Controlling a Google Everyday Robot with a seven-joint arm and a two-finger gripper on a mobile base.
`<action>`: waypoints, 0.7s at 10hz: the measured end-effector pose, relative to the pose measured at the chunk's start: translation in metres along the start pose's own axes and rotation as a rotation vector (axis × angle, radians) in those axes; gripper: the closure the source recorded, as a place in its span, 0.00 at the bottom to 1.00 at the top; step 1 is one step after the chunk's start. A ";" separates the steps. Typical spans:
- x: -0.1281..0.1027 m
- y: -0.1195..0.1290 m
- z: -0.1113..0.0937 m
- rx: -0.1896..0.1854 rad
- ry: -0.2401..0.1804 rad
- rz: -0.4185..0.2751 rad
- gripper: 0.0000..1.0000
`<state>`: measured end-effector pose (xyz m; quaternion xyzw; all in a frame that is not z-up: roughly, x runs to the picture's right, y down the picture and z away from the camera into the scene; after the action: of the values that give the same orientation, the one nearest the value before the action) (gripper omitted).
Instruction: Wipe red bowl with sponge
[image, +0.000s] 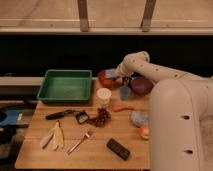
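Currently my robot's white arm reaches across the back of the wooden table, its hand poised at the right rim of the red bowl, which sits at the table's far edge just right of the green tray. I see the light blue sponge at the hand, over the bowl, and the hand appears to be closed around it. Just right of the hand sits the dark purple bowl, with a small blue cup in front of the two bowls. Nearer the middle stand a white cup, a carrot and a bunch of grapes. Toward the front lie a black-handled tool, a banana peel, a metal fork and a black rectangular block. A grey-blue cloth and an apple lie beside the robot's body.
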<state>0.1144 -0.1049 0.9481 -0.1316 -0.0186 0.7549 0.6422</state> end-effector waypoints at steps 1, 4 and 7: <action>-0.005 0.006 0.004 -0.005 0.001 -0.002 1.00; -0.007 0.024 0.011 -0.043 0.013 -0.021 1.00; 0.010 0.028 -0.005 -0.092 0.008 -0.019 1.00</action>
<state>0.0870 -0.1004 0.9358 -0.1636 -0.0520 0.7466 0.6428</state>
